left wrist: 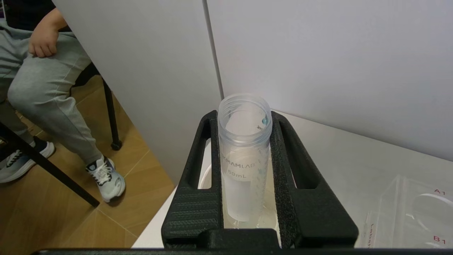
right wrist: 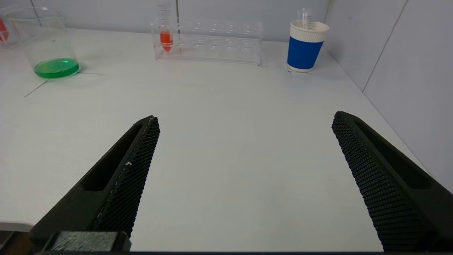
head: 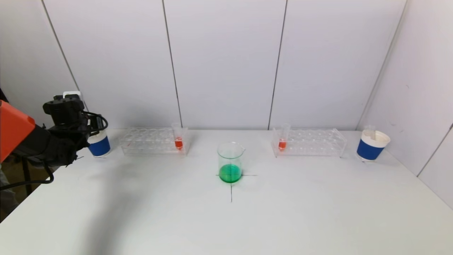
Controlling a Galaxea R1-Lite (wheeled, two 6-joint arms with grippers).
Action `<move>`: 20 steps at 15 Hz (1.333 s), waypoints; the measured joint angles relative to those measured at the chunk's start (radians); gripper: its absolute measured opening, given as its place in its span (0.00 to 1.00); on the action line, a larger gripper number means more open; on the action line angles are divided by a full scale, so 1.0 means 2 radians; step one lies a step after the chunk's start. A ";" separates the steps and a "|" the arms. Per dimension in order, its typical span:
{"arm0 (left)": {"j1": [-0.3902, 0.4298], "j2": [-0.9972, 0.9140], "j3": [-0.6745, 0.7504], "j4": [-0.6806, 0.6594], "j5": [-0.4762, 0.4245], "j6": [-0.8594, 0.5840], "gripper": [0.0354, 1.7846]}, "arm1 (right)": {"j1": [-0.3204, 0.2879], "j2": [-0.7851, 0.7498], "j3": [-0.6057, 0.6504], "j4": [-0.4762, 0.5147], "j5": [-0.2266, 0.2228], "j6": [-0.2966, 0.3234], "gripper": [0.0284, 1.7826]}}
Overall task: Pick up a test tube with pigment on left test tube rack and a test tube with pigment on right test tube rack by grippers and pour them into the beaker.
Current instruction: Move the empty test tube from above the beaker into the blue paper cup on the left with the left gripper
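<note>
While the left arm reaches in from the left edge of the head view, its gripper (head: pixel 79 140) sits over the blue cup (head: pixel 99 145) at the left end of the table (head: pixel 226 219). That view hides what the fingers hold; the left wrist view shows them clamped on an empty clear tube (left wrist: pixel 245 156) marked 50mL, upright, its lower end down inside the cup's white rim.

Out of the head view, the right gripper (right wrist: pixel 244 170) shows only in its own wrist view, jaws spread wide and empty above bare table, low in the frame.

At centre of the head view the beaker (head: pixel 230 162) holds green liquid and stands on a drawn cross. Left of it, the left rack (head: pixel 154 141) carries a red-filled tube (head: pixel 178 136) at its inner end; to the right, the right rack (head: pixel 308 142) carries another (head: pixel 282 136) likewise. A second cup (head: pixel 372 145) stands at far right, and the right wrist view shows a thin clear tube (right wrist: pixel 306 18) poking from it.
</note>
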 joint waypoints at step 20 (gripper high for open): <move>-0.001 0.004 0.013 -0.016 -0.003 0.000 0.30 | 0.000 0.000 0.000 0.000 0.000 0.000 0.99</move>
